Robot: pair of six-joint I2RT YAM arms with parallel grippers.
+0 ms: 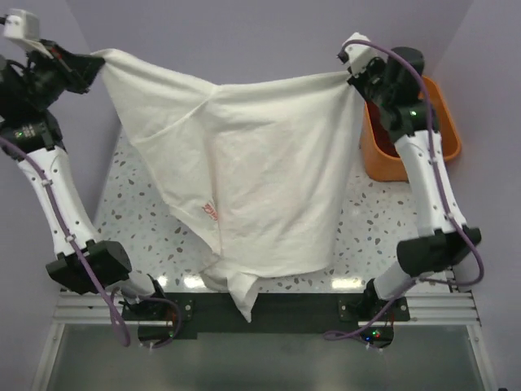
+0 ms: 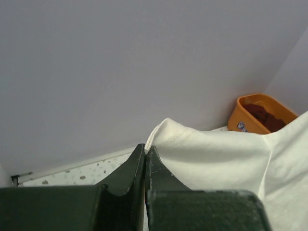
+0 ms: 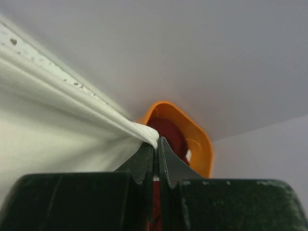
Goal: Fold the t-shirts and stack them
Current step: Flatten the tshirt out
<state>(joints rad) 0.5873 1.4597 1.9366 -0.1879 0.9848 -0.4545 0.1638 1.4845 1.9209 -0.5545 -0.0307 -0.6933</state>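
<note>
1. The cream-white t-shirt (image 1: 260,179) hung spread between the two arms across the middle of the overhead frame. Its top edge was stretched from upper left to upper right, its lower part drooped onto the speckled bench (image 1: 366,228), and a tail trailed over the near edge at lower centre.
2. At upper left, the left pincer (image 1: 98,59) was pressed together on one corner of the shirt. Its wrist view showed the fingers meeting, with white fabric emerging just beside them.
3. At upper right, the right pincer (image 1: 350,75) pinched the opposite corner, where a bunched roll of cloth left its tips.
4. The orange tub (image 1: 383,159) sat at the right edge, behind the right arm, with dark red cloth (image 3: 168,132) inside, seemingly more shirts waiting.
5. The step in hand appeared to be laying the shirt flat for folding. Done well, both pincers would descend together and level, with the top edge taut.
6. The cloth would likely need drawing toward the top of the frame so the tail landed on the bench rather than over its edge.
7. A diagonal fold crossed the left half; even tension from both sides would probably help smooth it.
</note>
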